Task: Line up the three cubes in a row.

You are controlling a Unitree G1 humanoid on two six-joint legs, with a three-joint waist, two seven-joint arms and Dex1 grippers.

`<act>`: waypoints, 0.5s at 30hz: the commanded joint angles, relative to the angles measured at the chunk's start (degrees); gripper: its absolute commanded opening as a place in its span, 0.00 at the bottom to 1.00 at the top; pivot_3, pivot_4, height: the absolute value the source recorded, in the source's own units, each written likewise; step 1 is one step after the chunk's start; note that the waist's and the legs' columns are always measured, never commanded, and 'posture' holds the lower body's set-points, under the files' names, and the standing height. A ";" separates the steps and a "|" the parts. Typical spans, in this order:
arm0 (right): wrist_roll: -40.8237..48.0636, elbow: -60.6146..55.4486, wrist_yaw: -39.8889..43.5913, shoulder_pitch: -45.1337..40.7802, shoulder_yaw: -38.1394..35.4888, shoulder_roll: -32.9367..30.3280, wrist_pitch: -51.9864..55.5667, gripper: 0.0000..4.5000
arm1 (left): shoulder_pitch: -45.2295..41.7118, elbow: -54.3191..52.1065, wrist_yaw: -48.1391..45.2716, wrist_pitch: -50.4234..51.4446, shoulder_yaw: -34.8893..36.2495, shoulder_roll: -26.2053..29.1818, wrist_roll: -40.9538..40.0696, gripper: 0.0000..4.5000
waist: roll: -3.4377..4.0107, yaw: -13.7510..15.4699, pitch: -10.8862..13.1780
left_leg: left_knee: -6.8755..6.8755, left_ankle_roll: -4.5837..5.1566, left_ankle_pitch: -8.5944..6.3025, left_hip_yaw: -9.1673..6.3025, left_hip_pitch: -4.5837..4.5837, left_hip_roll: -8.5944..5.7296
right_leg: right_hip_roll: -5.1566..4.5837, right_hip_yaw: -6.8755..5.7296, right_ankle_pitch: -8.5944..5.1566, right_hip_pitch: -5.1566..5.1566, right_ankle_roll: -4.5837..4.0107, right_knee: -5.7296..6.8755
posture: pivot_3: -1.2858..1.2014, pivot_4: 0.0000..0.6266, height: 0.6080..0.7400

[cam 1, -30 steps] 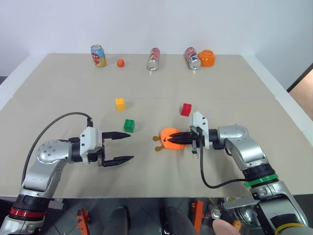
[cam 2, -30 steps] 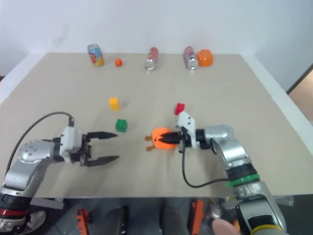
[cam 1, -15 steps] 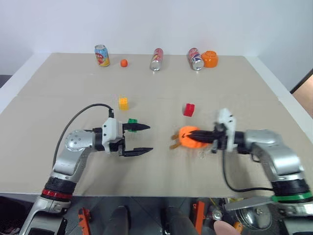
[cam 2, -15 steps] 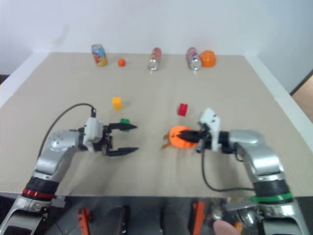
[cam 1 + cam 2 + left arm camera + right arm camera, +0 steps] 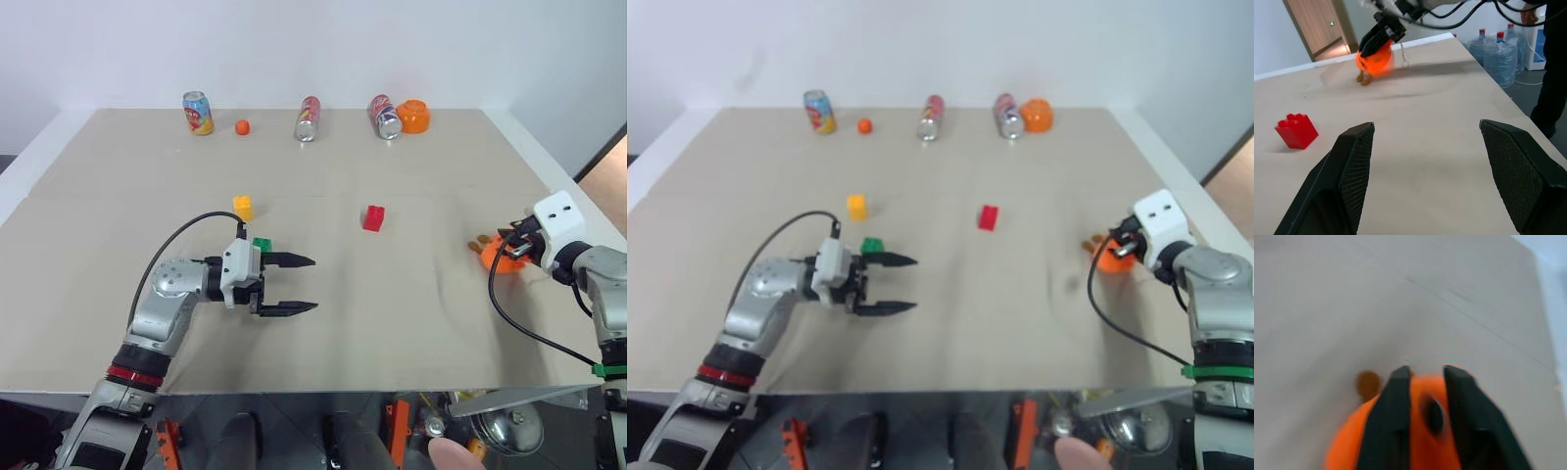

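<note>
while your left pincer (image 5: 302, 285) gapes empty just beside the small green plastic studded cube (image 5: 262, 243), your right pincer (image 5: 502, 250) straddles the orange pumpkin-faced toy (image 5: 498, 260) at the worktop (image 5: 392, 313) edge, grip unclear.

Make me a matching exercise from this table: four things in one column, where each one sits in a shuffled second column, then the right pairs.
Things
1. yellow cube
2. green cube
3. red cube
4. orange pumpkin toy

Places
A. at the right hand, near the table's right edge
B. alone near mid-table
C. right by the left hand
D. just beyond the green cube

Pairs: 1-D, 2-C, 3-B, 4-A
</note>
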 commanded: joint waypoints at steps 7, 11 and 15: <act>1.17 4.31 -10.36 -6.82 -5.00 3.17 -6.54 0.99 | -1.73 0.06 -0.06 -0.46 0.75 -0.60 -0.60 0.79 | 0.02 -0.10 0.01 | 0.04 0.01 0.00 0.12 -0.02 -0.16 | 0.00 0.45 0.08 -0.01 0.20 -0.01 | 0.52 0.24 1.00; 4.98 3.78 -8.00 -9.43 -5.89 5.13 -5.05 0.99 | -1.29 0.15 0.20 -0.53 1.01 -0.56 -0.58 0.79 | 0.02 -0.21 0.01 | 0.06 0.02 0.01 0.23 -0.01 -0.17 | 0.00 0.62 0.11 -0.01 0.26 -0.01 | 0.52 0.24 1.00; 7.21 -0.77 1.57 -8.35 -2.12 6.45 -5.79 0.99 | -0.75 -0.20 0.65 -0.41 1.34 -0.15 -0.50 0.79 | 0.02 -0.53 0.01 | 0.05 0.03 0.02 0.29 0.03 -0.15 | 0.11 0.80 0.12 -0.01 0.28 -0.01 | 0.52 0.24 1.00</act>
